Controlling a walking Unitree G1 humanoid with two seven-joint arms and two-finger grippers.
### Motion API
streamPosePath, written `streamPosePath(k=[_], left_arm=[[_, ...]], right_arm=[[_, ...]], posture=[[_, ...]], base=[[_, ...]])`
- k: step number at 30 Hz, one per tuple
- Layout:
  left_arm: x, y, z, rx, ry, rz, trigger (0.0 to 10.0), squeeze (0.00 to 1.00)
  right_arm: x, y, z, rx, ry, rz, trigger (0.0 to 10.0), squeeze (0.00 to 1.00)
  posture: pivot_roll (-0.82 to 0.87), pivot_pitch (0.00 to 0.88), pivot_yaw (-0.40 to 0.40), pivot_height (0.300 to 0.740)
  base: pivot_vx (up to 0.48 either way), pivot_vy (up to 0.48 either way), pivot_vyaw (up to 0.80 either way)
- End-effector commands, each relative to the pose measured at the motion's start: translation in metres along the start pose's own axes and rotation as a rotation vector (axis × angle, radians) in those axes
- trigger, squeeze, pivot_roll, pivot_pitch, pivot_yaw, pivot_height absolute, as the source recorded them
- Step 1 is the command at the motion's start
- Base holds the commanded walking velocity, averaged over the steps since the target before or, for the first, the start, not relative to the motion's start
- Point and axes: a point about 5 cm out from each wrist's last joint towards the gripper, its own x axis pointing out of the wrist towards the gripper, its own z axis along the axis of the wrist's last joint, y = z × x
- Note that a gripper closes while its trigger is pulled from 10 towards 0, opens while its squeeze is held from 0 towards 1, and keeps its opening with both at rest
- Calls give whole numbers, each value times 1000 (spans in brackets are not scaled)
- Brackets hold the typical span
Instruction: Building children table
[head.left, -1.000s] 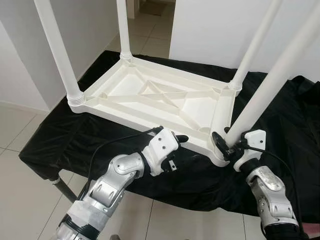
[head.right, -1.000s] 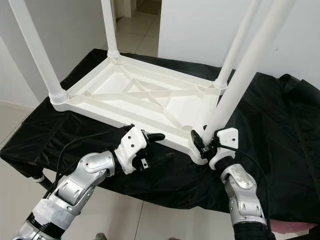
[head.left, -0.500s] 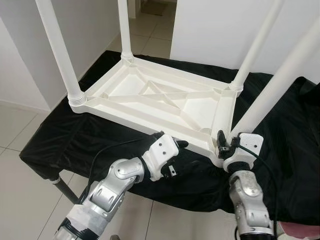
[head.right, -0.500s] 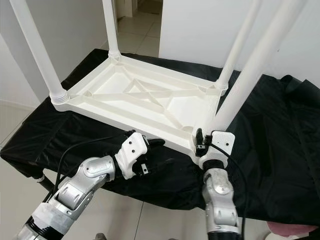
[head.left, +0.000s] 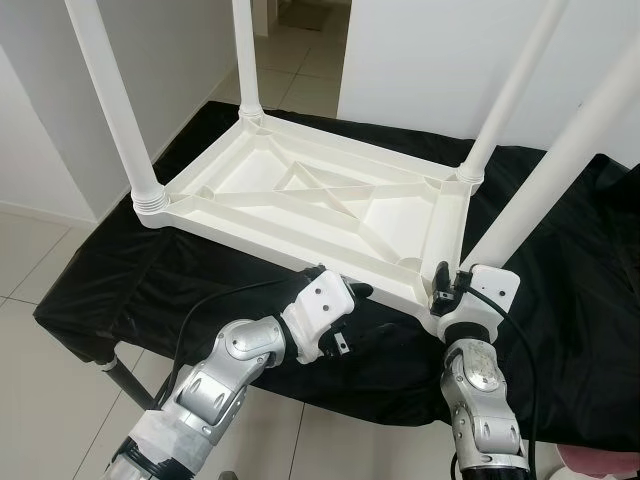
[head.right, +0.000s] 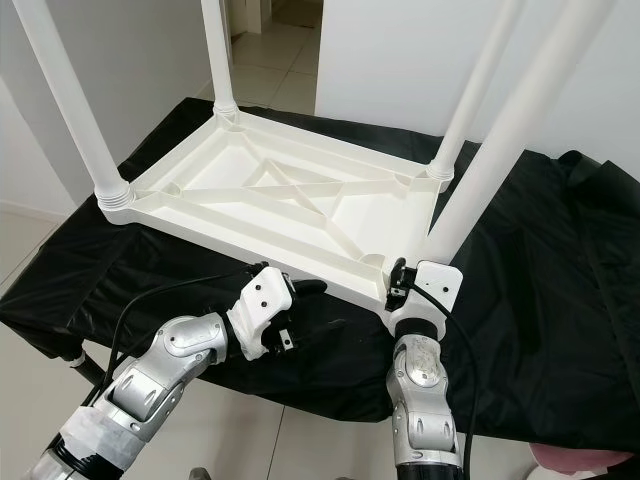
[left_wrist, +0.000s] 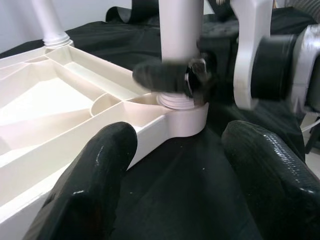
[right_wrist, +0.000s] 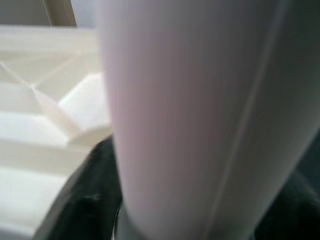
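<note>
On the black cloth (head.left: 130, 270) in front of us the white tabletop (head.left: 300, 215) lies upside down, with four legs standing in its corners. From the left eye we see our right gripper (head.left: 447, 287) clamped around the base of the near right leg (head.left: 545, 170). A second ago our right forearm reached in from the side; now it stands almost upright beneath the socket, which tells us the wrist has turned the leg further into its corner. Our left gripper (head.left: 352, 296) hovers with fingers apart, just beside the near edge of the tabletop, much as before.

From the right eye the same holds: the leg rises straight from the corner socket (head.right: 395, 290), so we judge it close to seated.

Along our left wrist, both fingers (left_wrist: 95, 170) frame the socket, spread and touching nothing.

Along our right wrist, the leg (right_wrist: 190, 115) sits blurred and very near between the dark fingers.
</note>
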Motion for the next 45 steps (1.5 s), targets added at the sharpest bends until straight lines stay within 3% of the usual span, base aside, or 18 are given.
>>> streamPosePath(k=[1,6,16,17,18,32,33,34,35,36,45], left_arm=[[1,-7,-4,6,13,-74,10000,0],[2,-4,-3,10,12,-62,10000,0],[2,-1,-2,17,9,-62,10000,0],[3,-3,-2,17,9,-71,10000,0],[3,-4,-2,16,9,-76,10000,0],[8,-12,-3,14,4,-112,10000,0],[8,-11,-3,16,4,-112,10000,0],[8,-11,-2,18,3,-112,10000,0],[8,-11,-2,18,3,-112,10000,0],[8,-11,-2,18,3,-112,10000,0],[9,-12,-3,19,3,-111,10000,0]], right_arm=[[-2,1,-5,9,27,22,10000,1000],[-1,-10,-7,-35,16,63,10000,1000],[1,-26,-3,-103,-37,272,10000,1000],[4,-29,-1,-121,-49,307,10000,165],[6,-31,1,-117,-55,331,10000,0],[22,-34,0,-165,-38,550,10000,0],[22,-34,0,-175,-40,569,7451,0],[22,-34,0,-184,-40,583,2000,0],[22,-34,0,-184,-40,583,2000,0],[23,-35,0,-178,-38,588,0,0],[21,-34,-4,-101,-25,575,0,0]], posture=[[-47,0,-38,740],[-55,0,-40,740],[-64,0,-34,740],[-64,0,-32,740],[-66,0,-32,740],[-70,0,-23,740],[-71,0,-23,740],[-71,0,-23,740],[-71,0,-23,740],[-71,0,-23,740],[-74,0,-30,740]], base=[[0,0,0],[0,0,0],[0,0,0],[0,0,0],[0,0,0],[0,0,0],[0,0,0],[0,0,0],[0,0,0],[0,0,0],[0,0,0]])
